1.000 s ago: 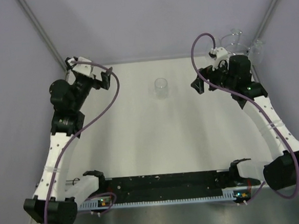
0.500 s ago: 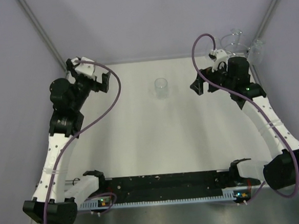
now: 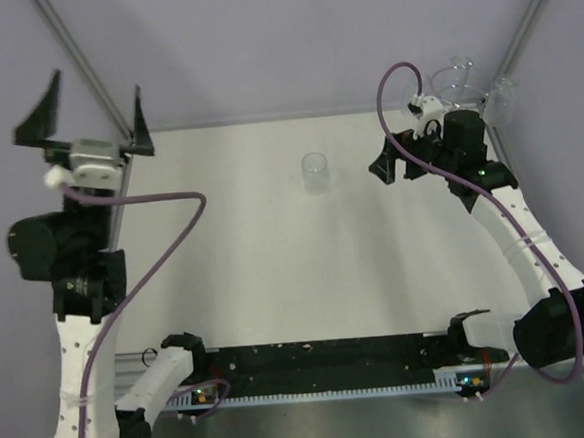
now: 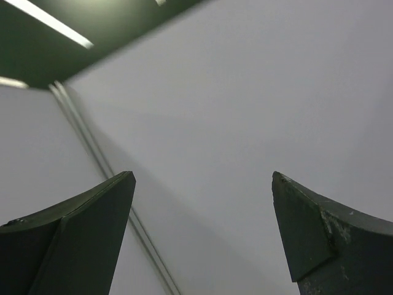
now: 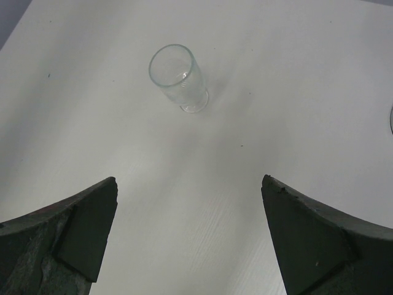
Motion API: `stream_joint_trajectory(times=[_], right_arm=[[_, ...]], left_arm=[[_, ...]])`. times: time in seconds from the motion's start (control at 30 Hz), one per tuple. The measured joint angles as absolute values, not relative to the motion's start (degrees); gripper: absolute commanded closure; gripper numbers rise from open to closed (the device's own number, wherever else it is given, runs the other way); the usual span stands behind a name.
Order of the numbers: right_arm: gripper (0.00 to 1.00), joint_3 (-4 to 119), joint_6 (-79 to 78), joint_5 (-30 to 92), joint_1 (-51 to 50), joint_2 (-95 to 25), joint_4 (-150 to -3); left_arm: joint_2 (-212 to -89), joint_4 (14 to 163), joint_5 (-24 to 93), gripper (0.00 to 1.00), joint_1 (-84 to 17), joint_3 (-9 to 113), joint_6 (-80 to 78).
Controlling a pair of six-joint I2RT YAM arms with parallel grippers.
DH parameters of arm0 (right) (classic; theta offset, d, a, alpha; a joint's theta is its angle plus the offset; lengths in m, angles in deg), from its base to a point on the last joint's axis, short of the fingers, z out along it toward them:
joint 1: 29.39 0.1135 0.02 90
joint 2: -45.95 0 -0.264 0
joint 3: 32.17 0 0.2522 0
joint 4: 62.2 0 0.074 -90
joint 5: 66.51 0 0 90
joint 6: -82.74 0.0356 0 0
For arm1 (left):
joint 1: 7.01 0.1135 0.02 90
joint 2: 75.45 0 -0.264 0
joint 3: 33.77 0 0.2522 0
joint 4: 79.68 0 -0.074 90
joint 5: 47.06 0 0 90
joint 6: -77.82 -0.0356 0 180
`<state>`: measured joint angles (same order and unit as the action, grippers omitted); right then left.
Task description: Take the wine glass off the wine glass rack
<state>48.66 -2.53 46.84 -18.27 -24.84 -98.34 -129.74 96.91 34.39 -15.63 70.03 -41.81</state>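
glass (image 3: 315,170) | upright on table (image 3: 276,280) | long axis vertical, mouth up

You're looking at the rack (image 3: 463,85) standing in the far right corner, mostly hidden, with clear glasses (image 3: 504,98) showing around its top. One clear glass (image 5: 178,77) is standing upright and alone on the table toward the far edge, well apart from the rack.

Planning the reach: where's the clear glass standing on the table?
Top view: the clear glass stands upright at the far middle of the table, left of the open right hand, untouched.
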Motion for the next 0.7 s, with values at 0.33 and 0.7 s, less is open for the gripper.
stream_joint_trajectory(times=[0.33,0.7], right_arm=[[0.01,49.6,-3.2,46.9,-18.3,-25.0,-100.2],[0.01,61.8,-5.7,47.8,-18.3,-28.9,-106.5]], left_arm=[[-124.4,75.0,30.9,0.01,-15.6,18.6,-27.6],[-136.3,84.0,34.3,0.02,-15.6,70.8,-34.7]])
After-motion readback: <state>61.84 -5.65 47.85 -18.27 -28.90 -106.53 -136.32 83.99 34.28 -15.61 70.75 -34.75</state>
